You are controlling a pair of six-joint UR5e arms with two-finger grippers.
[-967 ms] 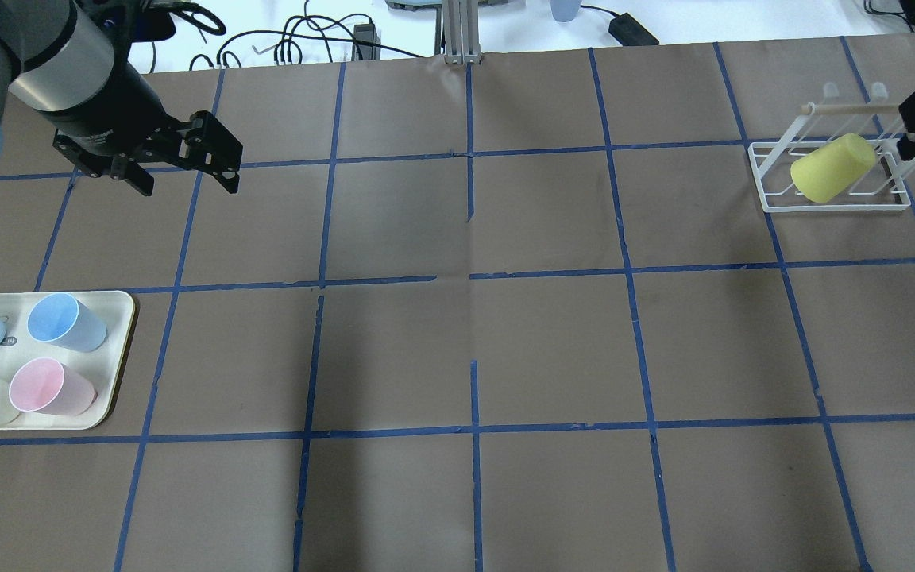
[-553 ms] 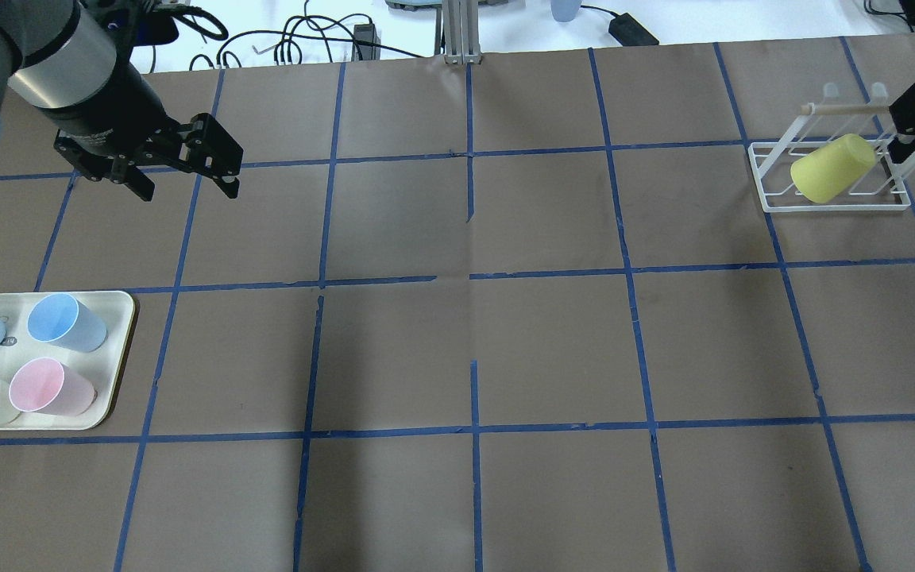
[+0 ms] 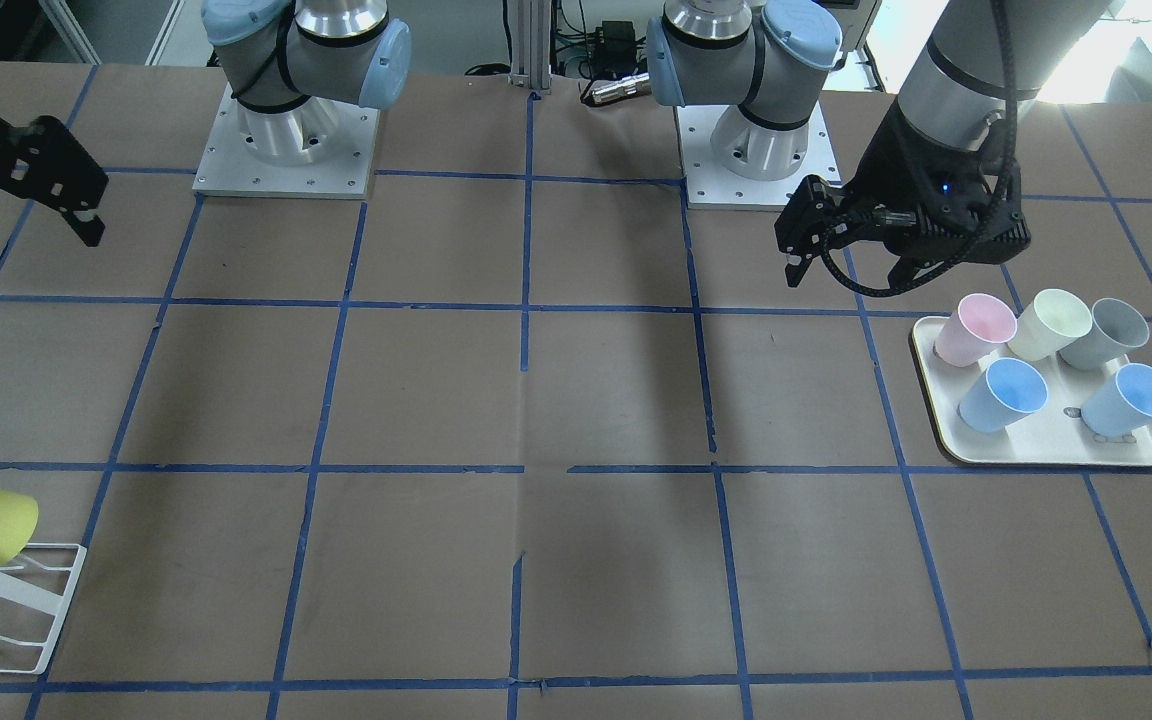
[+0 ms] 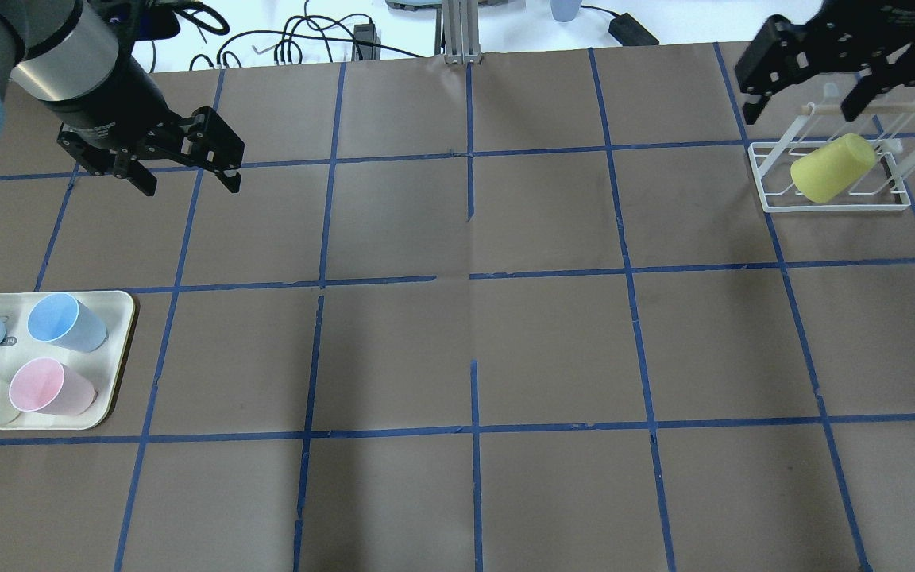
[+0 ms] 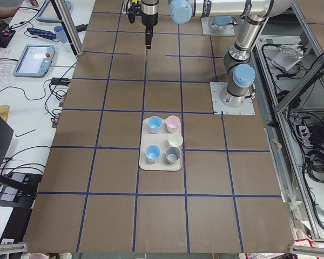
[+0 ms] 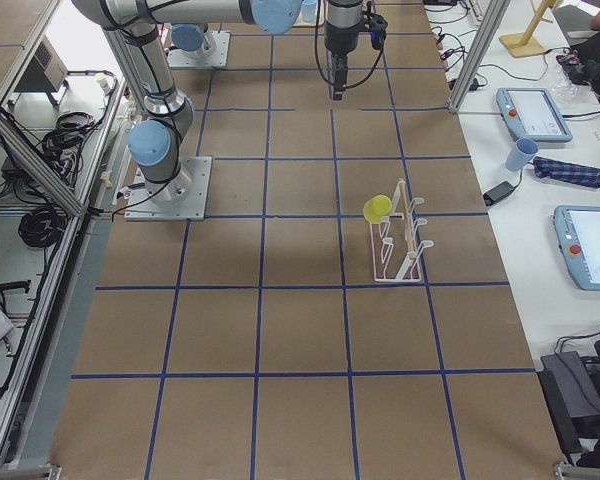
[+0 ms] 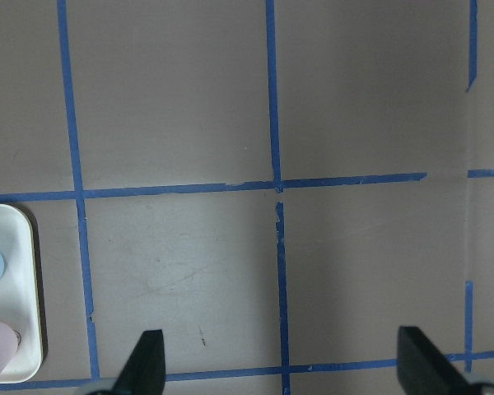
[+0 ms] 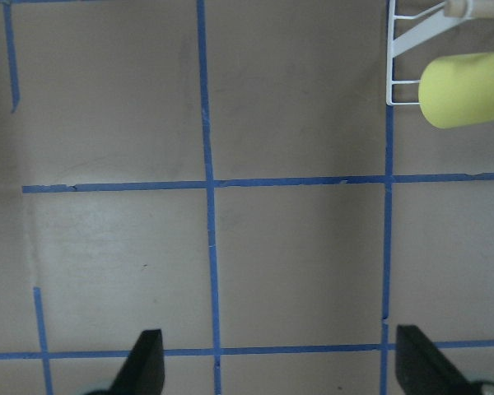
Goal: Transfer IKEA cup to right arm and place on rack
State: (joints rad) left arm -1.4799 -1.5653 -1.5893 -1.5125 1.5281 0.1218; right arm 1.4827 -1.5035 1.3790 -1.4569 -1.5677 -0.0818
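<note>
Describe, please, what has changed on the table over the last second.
The right gripper, jaws open and empty, has pulled away from the rack, moving up and left in the overhead view. Nothing was taken or let go. The IKEA cup rests tilted on the rack as before. The left gripper hovers open almost where it was. The tray of cups is unchanged.

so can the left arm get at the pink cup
Probably yes: the left gripper is open and empty near the tray, and the pink cup stands at its edge, nothing over it.
</note>
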